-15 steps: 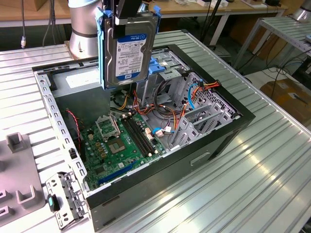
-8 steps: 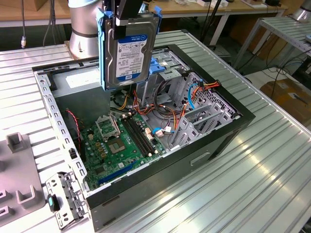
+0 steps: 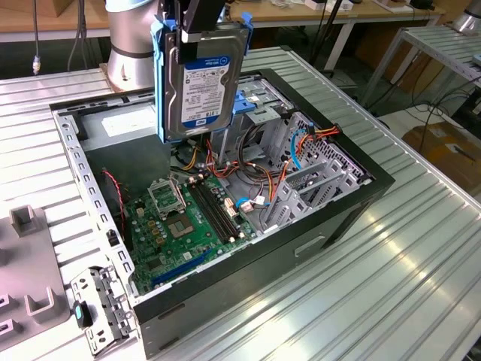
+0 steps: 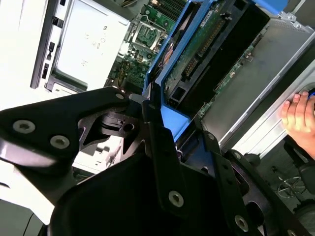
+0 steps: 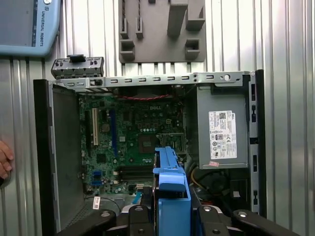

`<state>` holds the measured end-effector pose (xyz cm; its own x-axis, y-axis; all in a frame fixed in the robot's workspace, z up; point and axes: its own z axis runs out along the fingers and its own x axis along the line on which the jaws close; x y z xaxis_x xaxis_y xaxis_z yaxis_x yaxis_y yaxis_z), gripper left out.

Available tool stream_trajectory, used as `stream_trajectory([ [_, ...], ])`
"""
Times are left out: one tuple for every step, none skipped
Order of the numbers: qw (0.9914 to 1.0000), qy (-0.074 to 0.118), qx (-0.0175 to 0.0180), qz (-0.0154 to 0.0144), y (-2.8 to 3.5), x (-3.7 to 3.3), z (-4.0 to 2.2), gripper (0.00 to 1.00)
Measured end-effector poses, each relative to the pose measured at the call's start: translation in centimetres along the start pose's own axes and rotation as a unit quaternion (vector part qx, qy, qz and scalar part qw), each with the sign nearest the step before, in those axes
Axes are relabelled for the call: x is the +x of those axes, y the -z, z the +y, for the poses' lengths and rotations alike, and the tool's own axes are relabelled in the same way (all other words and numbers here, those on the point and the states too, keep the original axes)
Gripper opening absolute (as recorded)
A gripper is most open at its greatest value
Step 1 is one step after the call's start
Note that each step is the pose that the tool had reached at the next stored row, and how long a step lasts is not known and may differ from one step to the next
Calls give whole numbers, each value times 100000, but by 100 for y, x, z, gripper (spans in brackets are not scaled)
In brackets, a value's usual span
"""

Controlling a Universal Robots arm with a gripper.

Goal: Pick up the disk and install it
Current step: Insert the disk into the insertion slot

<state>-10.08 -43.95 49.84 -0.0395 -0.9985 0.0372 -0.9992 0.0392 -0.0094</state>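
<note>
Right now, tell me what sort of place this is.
Probably a robotics lab or workshop: an open computer case sits on a ribbed metal table, a robot arm holds the disk above it, and workbenches stand behind.

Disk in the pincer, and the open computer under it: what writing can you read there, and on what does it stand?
The word "DELL" can be quoted with certainty.
On the disk, held upright by the pincer: a white and blue label on its face, print too small to read.
On the power supply: a white sticker, print too small to read.
On the motherboard: "DELL", and other fine white markings, too small to read.
</note>
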Motion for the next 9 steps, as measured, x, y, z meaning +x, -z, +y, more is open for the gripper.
stream_trajectory([
  [100000,-2,0,-2,-1,15,0,36],
  [100000,-4,-2,2,-1,25,-1,36],
  [100000,0,-4,5,-1,36,-1,36],
  [100000,-2,-1,1,-2,62,-2,36],
  [100000,-1,0,0,-3,77,-3,36],
  [100000,0,1,-3,-4,89,-3,36],
  [100000,1,1,-1,-5,103,-4,36],
  [100000,0,2,-2,-6,115,-4,36],
  [100000,0,0,-2,-6,123,-5,36],
])
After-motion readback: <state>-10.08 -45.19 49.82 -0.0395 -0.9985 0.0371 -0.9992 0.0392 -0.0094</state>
